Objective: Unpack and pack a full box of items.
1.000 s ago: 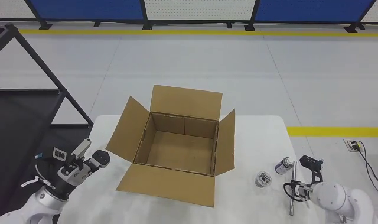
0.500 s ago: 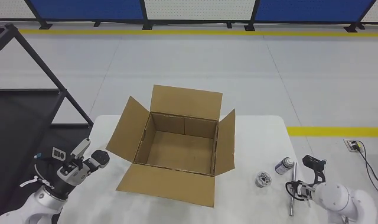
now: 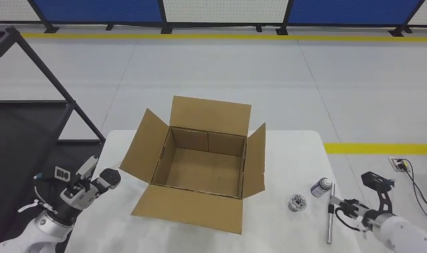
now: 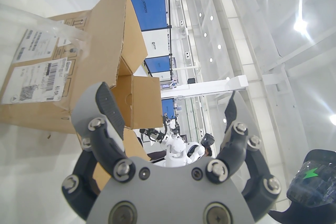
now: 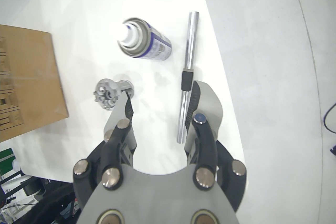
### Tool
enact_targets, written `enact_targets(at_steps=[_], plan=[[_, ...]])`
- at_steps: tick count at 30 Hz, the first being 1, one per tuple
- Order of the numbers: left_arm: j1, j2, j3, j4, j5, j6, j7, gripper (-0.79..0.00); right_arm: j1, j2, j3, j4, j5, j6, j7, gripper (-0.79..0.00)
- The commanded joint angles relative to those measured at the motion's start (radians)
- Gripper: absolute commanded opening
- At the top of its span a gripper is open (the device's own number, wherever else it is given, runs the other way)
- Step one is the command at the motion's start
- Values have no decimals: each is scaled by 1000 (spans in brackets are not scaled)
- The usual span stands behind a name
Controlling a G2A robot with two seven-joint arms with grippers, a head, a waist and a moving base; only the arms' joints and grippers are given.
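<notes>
The metal rod [image 5: 188, 62] lies on the table [image 3: 287, 156] right of the open cardboard box [image 3: 203, 169], and it looks hard, smooth and slippery, so grab its black band [image 5: 187, 80] with your right gripper [image 5: 162, 96], which is about half open and empty; your left gripper is wide open and empty.

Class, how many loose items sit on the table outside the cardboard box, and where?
3, all on the right arm's side of the box: a round metal fitting nearest it, a spray can beyond that, and a metal rod by the table edge. Flaps might hide more.
</notes>
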Motion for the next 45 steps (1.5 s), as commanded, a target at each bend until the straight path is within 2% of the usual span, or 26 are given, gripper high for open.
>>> enact_targets(at_steps=[1, 6, 13, 17, 29, 36, 45], plan=[[5, 0, -15, 1, -10, -5, 8, 0, -21, 1, 20, -46, 65, -31, -10, 0], [15, 0, -51, 17, -32, -12, 38, 0, -73, 5, 60, -123, 227, -144, -7, 0], [22, 2, -96, 57, -38, -12, 65, 0, -77, 5, 63, -125, 232, -148, -5, 0], [20, 6, -99, 84, -4, 19, 49, 0, -77, 5, 63, -125, 232, -148, -5, 0], [-80, 14, 46, 85, 130, 33, -20, 0, -77, 5, 63, -125, 232, -148, -5, 0], [-152, 10, 132, 133, 181, 42, 31, 0, -77, 5, 63, -125, 232, -148, -5, 0], [-145, 10, 161, 113, 185, 30, 19, 0, -77, 5, 63, -125, 232, -148, -5, 0]])
